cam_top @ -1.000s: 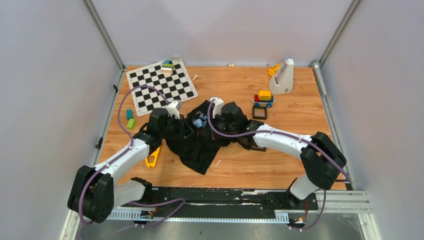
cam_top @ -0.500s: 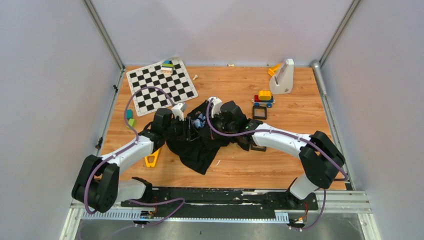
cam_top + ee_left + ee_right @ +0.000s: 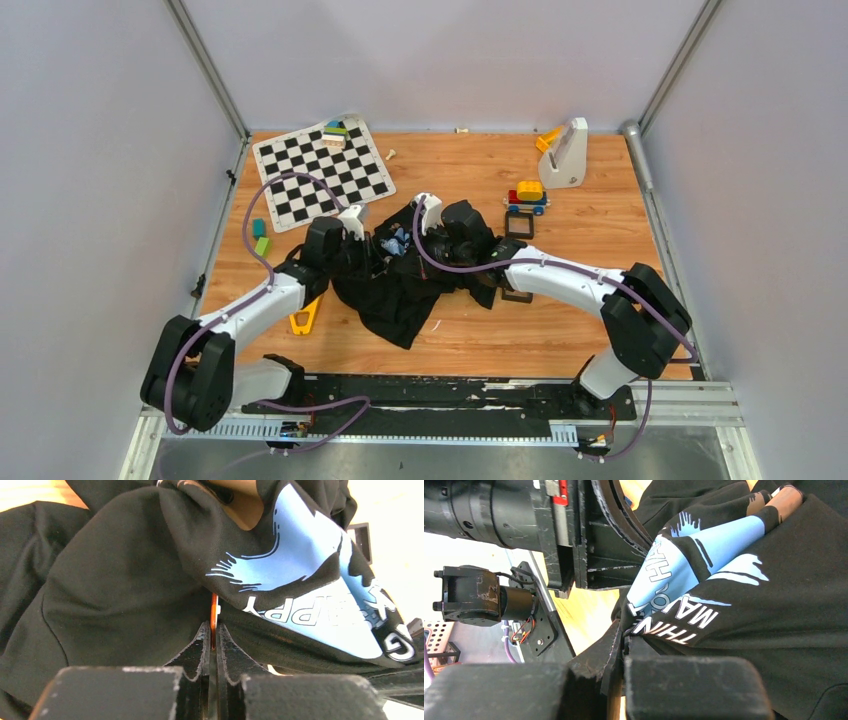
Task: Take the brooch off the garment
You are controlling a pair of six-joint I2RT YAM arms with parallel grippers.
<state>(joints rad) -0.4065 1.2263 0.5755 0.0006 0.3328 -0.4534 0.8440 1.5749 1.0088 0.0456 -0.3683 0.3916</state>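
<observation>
Arms (image 3: 262, 302) over garment (image 3: 395, 295), left end effector (image 3: 212, 632) on brooch (image 3: 214, 611)

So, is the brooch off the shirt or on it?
Cannot tell for sure: the left gripper pinches the brooch edge-on, its top tucked under a fold of the shirt.

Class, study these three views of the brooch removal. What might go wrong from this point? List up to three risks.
1. The left gripper pinches the brooch by its thin edge only; it may slip free when pulled.
2. The garment folds over the brooch, so pulling may drag or snag the cloth.
3. The right gripper holds just a small fold near the lettering; that hold might give.
</observation>
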